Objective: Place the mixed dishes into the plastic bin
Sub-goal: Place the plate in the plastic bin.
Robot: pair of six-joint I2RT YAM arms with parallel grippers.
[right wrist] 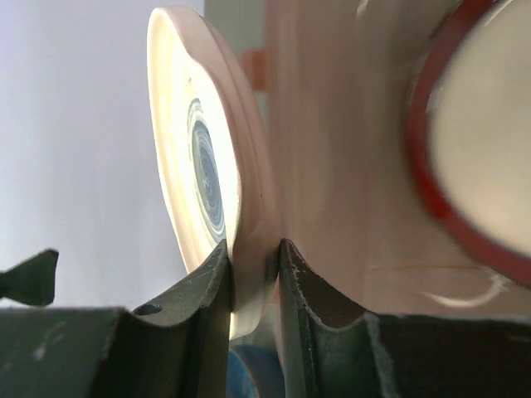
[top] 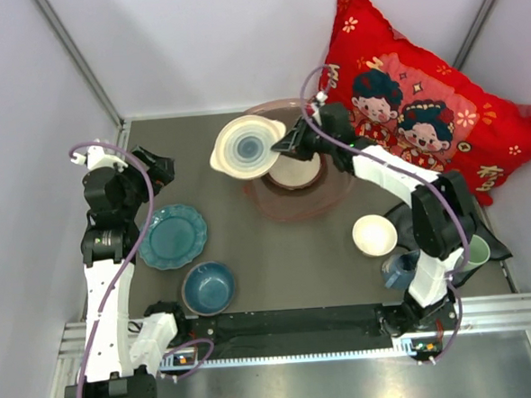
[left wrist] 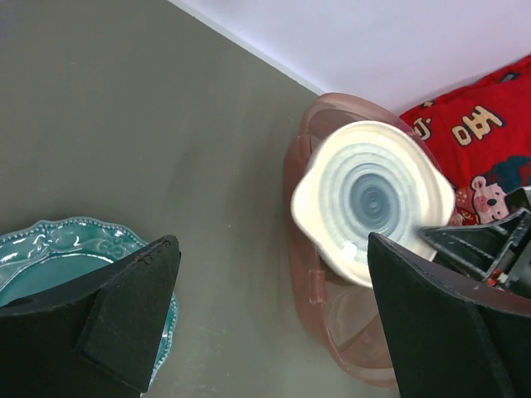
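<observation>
Right pincer (right wrist: pixel 253 265) is clamped on just the thin edge of the blue-ringed white handled plate (top: pixel 247 147), which hangs over the far-left rim of the plastic bin (top: pixel 338 199), partly outside it. So shallow a bite on glossy glazed ceramic could slip. Let go here, the plate might catch the rim and tip out, or knock the red-rimmed dish (right wrist: pixel 473 124) lying inside. Left pincer (left wrist: pixel 270 274) hangs wide open and empty above the teal scalloped plate (left wrist: pixel 50 257). The bin is smooth, rounded, translucent pink plastic. Behind it leans a soft red printed pillow (top: pixel 421 90).
</observation>
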